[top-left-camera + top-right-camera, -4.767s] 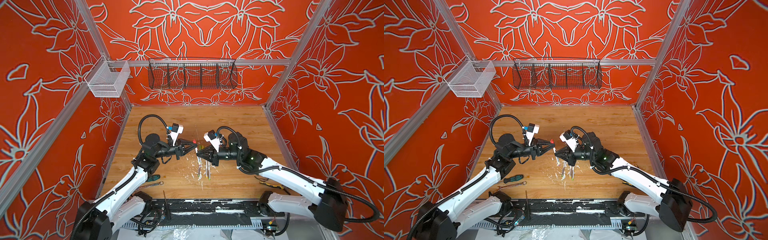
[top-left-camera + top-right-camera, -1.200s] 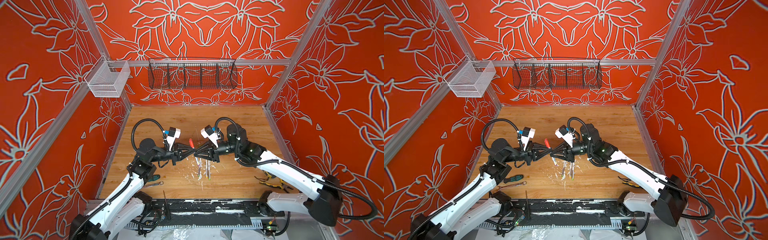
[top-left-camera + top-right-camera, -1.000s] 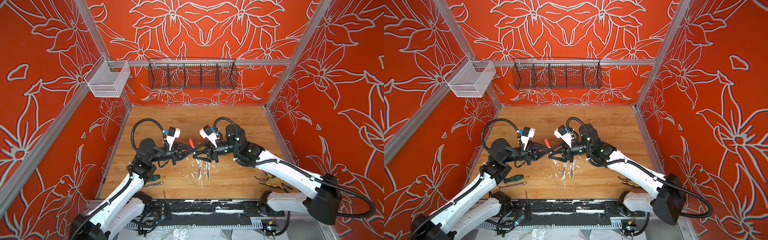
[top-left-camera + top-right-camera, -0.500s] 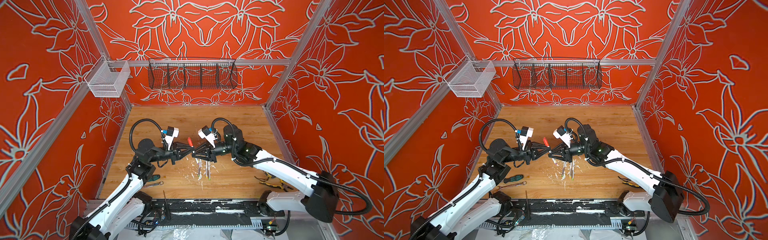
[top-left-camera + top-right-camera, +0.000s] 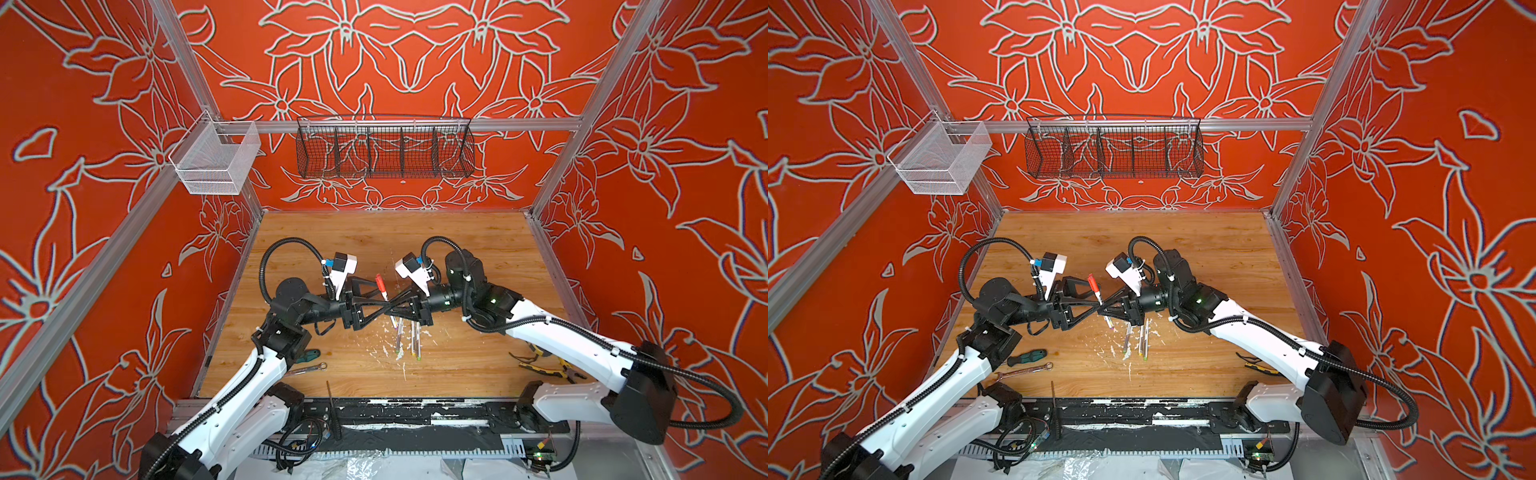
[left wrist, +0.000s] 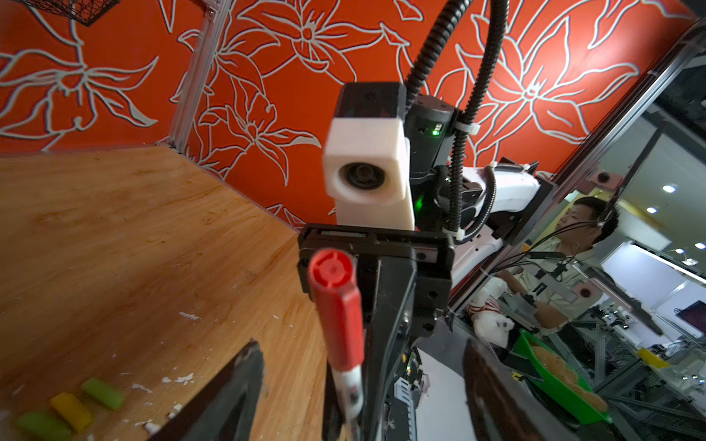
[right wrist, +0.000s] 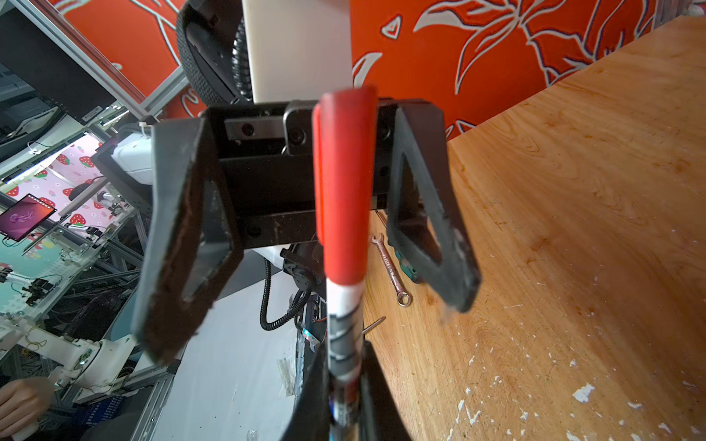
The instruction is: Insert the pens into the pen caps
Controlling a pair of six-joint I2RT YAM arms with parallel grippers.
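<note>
Right pincer (image 7: 344, 404): clamped on the white barrel of the capped pen (image 7: 344, 305), held above the desk (image 5: 457, 249).
Left pincer (image 7: 311, 320): jaws wide apart, flanking the red cap (image 7: 342, 183) without touching it.
Step advice: judged a release after capping; withdraw the open jaws straight back, clear of the cap.
Pen appearance: cap looks seated; slim printed barrel.
Remainder: other pens (image 5: 409, 338) lie on the desk beneath; loose caps (image 6: 70, 410), green and yellow, nearby.

Both arms stretched inward, forearms low, wrists roughly level, grippers nose to nose at mid-table, left gripper (image 5: 384, 303) jaws spread wide, right gripper (image 5: 395, 307) jaws pinched tight on red-capped pen (image 5: 380, 284).
</note>
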